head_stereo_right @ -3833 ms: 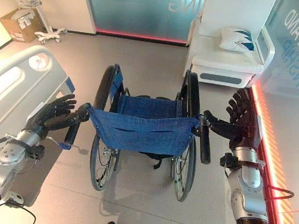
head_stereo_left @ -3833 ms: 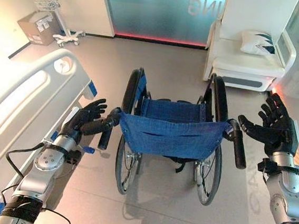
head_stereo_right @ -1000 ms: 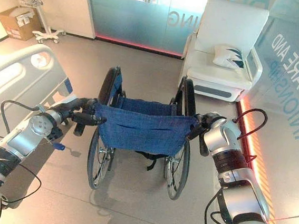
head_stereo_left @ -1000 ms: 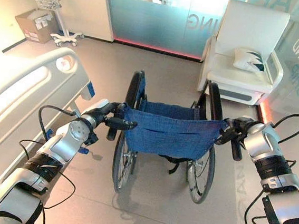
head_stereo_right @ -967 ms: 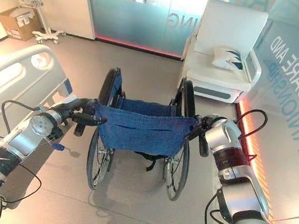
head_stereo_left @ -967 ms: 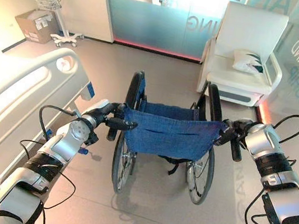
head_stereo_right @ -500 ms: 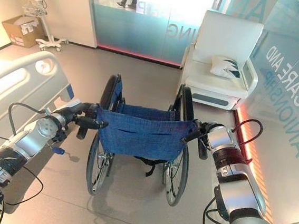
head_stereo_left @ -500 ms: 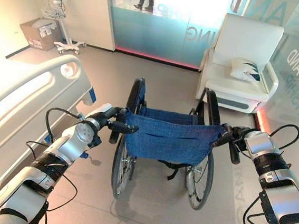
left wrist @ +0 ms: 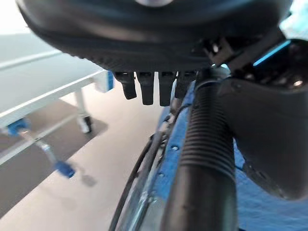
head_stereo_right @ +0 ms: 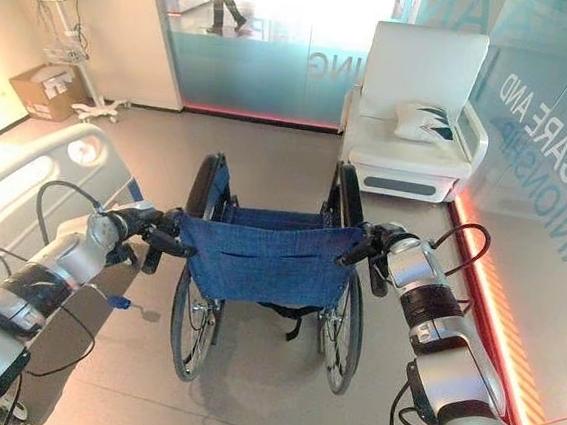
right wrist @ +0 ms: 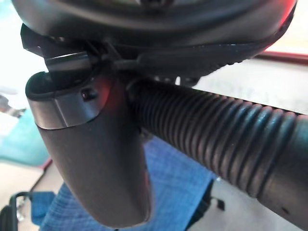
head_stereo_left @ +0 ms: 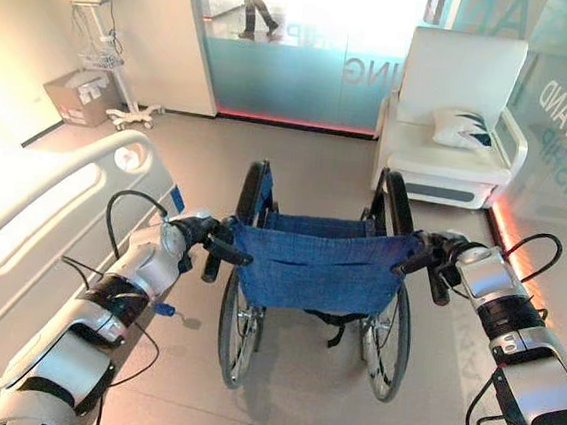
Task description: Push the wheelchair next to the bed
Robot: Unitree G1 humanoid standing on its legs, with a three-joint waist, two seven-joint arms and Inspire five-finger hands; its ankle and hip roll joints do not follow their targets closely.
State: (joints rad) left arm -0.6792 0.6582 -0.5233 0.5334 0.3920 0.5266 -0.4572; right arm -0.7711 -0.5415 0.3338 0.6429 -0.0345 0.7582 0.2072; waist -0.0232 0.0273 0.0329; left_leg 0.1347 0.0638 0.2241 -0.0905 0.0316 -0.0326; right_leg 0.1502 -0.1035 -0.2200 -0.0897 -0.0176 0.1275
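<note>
Both hands, left hand [head_stereo_left: 193, 232] and right hand [head_stereo_left: 440, 256], are open at the ribbed push handles [left wrist: 204, 159] of the wheelchair [head_stereo_left: 316, 266], which stands just beside the bed [head_stereo_left: 44, 199], so the push should probably be even, keeping its wheel off the bed.

The bed [head_stereo_left: 32, 218] is set just left of the wheelchair [head_stereo_left: 318, 266]; the armchair [head_stereo_left: 451, 138] is placed behind it, to the right.

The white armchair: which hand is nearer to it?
Right. The right hand is open at the wheelchair handle on the armchair's side; the left hand is open at the opposite handle, beside the bed.
</note>
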